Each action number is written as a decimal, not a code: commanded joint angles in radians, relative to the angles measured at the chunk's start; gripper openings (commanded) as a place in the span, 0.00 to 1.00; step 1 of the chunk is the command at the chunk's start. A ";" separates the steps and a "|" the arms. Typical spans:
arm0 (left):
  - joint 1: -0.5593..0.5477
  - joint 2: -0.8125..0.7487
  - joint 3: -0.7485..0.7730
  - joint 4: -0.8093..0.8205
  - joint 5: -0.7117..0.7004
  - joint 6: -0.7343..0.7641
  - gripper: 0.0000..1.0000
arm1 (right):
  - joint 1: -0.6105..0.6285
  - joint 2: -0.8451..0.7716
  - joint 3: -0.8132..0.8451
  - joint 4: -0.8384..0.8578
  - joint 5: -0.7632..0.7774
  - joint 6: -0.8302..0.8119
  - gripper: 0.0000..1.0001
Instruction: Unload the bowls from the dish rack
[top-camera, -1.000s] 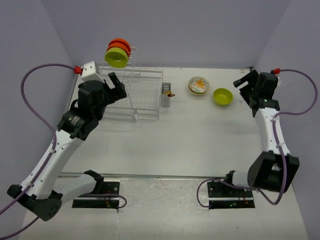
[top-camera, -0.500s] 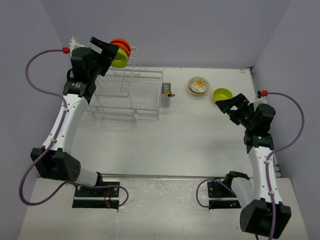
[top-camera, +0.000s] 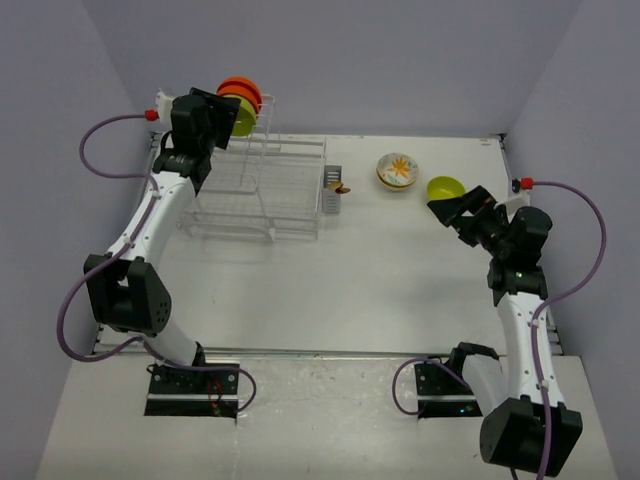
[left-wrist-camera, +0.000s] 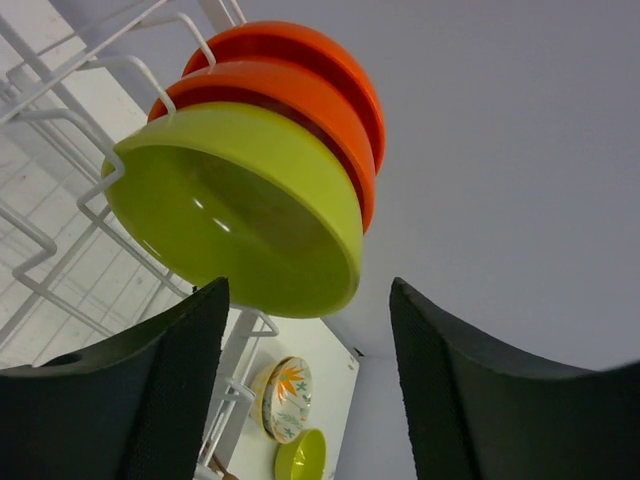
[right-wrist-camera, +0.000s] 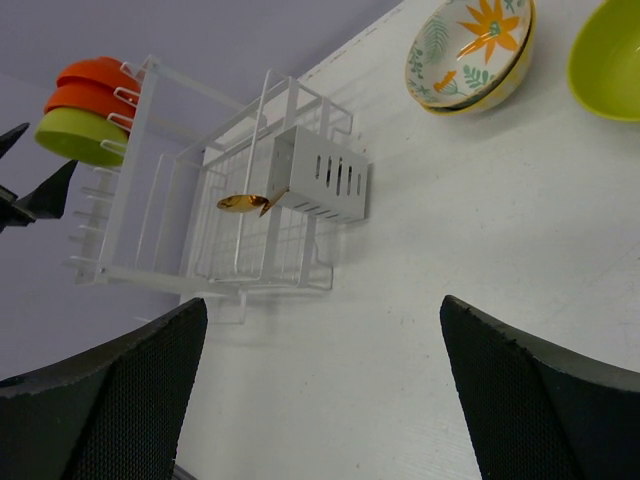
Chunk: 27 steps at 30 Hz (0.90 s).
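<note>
Three bowls stand on edge at the top of the dish rack's (top-camera: 262, 190) tower: two orange-red ones (top-camera: 241, 89) behind a lime-green one (top-camera: 241, 116). My left gripper (top-camera: 222, 110) is open just left of the lime-green bowl (left-wrist-camera: 235, 220), which lies just ahead of the jaws and untouched, with the orange-red ones (left-wrist-camera: 300, 80) behind it. Two stacked cream flower bowls (top-camera: 397, 170) and a second lime-green bowl (top-camera: 445, 189) sit on the table. My right gripper (top-camera: 453, 209) is open and empty beside that bowl, above the table (right-wrist-camera: 322, 305).
A grey cutlery caddy (top-camera: 333, 190) with a gold spoon (right-wrist-camera: 240, 203) hangs on the rack's right end. The rack's low tray (right-wrist-camera: 230, 230) holds no bowls. Purple walls close in on three sides. Purple cables loop from both arms.
My left arm has swung up from beside the low tray to the bowls at the tower top. My right gripper has drawn back from the far right corner to beside the lime-green bowl.
</note>
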 joint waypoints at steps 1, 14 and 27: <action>-0.005 0.013 0.037 0.112 -0.070 0.003 0.64 | -0.005 -0.040 -0.006 0.049 -0.042 0.000 0.99; -0.004 0.078 0.038 0.210 -0.087 0.015 0.30 | -0.004 -0.047 -0.014 0.046 0.005 -0.003 0.99; -0.002 0.040 -0.052 0.297 -0.106 0.008 0.00 | -0.005 -0.063 -0.015 0.029 0.062 -0.002 0.99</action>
